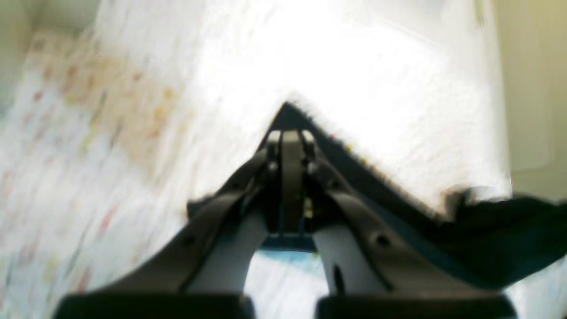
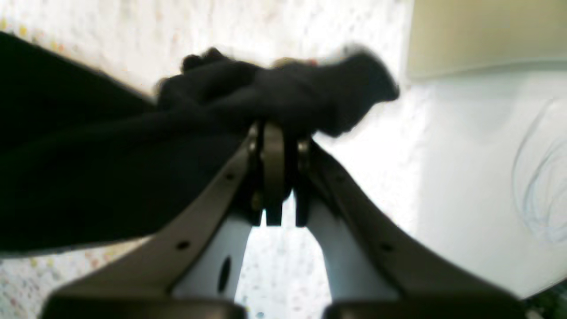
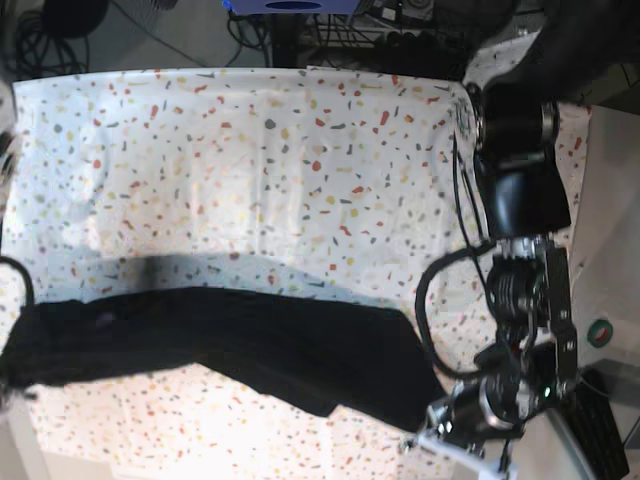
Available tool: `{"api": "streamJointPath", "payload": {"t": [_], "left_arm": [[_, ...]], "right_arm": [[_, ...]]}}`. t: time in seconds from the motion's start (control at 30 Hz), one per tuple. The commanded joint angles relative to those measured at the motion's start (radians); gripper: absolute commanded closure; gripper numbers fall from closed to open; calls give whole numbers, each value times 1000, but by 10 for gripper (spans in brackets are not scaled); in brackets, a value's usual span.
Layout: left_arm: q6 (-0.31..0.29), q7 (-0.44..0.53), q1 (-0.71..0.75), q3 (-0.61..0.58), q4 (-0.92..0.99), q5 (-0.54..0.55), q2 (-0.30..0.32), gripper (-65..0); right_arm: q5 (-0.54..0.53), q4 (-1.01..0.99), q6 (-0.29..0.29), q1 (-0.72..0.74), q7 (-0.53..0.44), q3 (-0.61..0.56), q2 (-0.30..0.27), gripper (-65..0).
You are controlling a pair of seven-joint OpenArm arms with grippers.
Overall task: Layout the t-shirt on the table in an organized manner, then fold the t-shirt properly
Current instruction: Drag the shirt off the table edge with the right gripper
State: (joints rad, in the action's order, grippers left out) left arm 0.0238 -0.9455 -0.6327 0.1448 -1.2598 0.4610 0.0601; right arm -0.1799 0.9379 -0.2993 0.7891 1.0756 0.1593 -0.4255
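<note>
In the left wrist view, the left gripper (image 1: 288,221) is pinching the black shirt (image 1: 376,199), its fingers closed on the cloth. In the right wrist view, the right gripper (image 2: 283,212) is gripping a bunched part. In the base view, the shirt is stretching along the table's (image 3: 250,180) near edge, from the near left corner toward the near right. If the arms are pulling unevenly, the cloth could slip out, or the bunched end could fold in crooked.
</note>
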Motion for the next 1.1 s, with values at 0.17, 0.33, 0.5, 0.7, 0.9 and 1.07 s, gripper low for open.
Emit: {"api": "streamJointPath", "payload": {"t": [0.17,0.33,0.5,0.7,0.9,1.07], "left_arm": [[0,98,-312,-7,157,9,-13,0],[0,30,-256,49,-1,9,-10,0],[0,21,-42,49,-51,6,-15,0],[0,96,238,59,-137,6,-15,0],[-3,142,483,103,-248,6,83,0],[-5,174,641,194,-314,6,148,0]], "right_arm": [[3,-239,5,418,-67,-198,-108,0],[1,-84,-4,382,87,-194,-166,0],[1,149,-25,79,102,-192,-175,0],[7,183,-24,-165,36,-60,-98,0],[9,235,-24,-348,8,107,-78,0],[9,367,-22,-543,15,276,-46,0]]}}
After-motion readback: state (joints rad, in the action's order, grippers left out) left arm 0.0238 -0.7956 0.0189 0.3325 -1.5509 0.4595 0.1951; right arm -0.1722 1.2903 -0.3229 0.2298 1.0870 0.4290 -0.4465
